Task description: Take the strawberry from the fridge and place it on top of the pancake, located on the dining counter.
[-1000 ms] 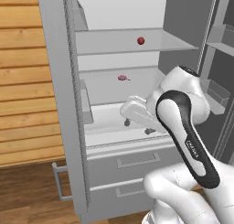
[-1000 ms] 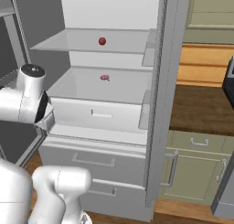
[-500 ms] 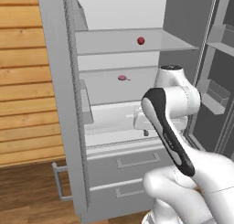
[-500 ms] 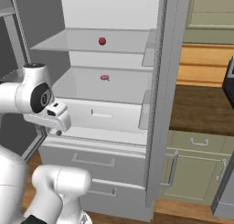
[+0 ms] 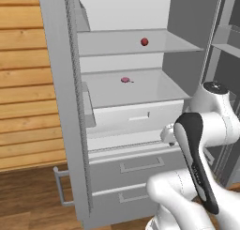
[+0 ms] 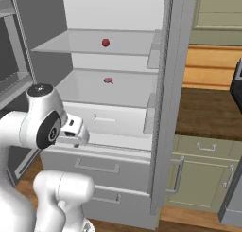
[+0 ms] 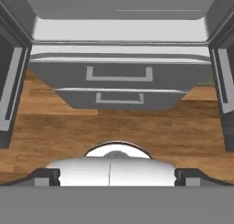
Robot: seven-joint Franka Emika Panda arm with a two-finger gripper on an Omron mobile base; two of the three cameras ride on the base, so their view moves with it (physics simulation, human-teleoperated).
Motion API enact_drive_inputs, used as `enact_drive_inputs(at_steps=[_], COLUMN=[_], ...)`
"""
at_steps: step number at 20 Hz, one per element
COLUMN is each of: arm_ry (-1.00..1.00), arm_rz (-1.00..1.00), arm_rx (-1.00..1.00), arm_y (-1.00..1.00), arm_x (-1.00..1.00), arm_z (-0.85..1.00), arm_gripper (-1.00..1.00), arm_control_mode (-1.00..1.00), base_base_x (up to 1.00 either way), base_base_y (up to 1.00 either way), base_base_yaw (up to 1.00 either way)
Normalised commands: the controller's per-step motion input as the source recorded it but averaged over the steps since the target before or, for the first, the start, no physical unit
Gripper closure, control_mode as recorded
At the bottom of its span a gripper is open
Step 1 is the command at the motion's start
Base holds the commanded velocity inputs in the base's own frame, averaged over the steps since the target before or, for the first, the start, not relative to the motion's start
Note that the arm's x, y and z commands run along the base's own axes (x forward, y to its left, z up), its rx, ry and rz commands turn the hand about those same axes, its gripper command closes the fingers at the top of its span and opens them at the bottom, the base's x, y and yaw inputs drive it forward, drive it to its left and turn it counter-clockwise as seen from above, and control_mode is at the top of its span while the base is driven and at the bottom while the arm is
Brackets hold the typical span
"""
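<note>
Fridge (image 5: 70, 107) doors open, strawberry (image 5: 144, 42) on the upper shelf — gripper (image 7: 117, 175) fingers spread wide, holding nothing.

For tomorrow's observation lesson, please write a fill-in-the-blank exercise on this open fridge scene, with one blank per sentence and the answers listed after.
1. The fridge doors stand ____.
2. The round red fruit lies on the ____ shelf.
3. The pink item lies on the shelf ____ the red fruit.
4. Below the shelves, the fridge has ____ wide drawers, both closed.

Answers: open; upper; below; two
</note>
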Motion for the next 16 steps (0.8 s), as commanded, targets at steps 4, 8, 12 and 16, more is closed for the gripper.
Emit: enact_drive_inputs(at_steps=[4, 8, 12, 16], arm_ry=[0.00, 0.00, 0.00, 0.00], arm_rz=[0.02, -0.14, -0.09, 0.00], arm_rx=[0.00, -0.09, -0.02, 0.00], arm_y=[0.00, 0.00, 0.00, 0.00], arm_x=[-0.31, -0.02, 0.00, 0.00], arm_z=[-0.14, -0.40, -0.07, 0.00], arm_gripper=[-1.00, -1.00, -1.00, -1.00], arm_control_mode=[-1.00, -1.00, -1.00, -1.00], base_base_x=[0.00, 0.00, 0.00, 0.00], base_base_y=[0.00, 0.00, 0.00, 0.00], base_base_yaw=[0.00, 0.00, 0.00, 0.00])
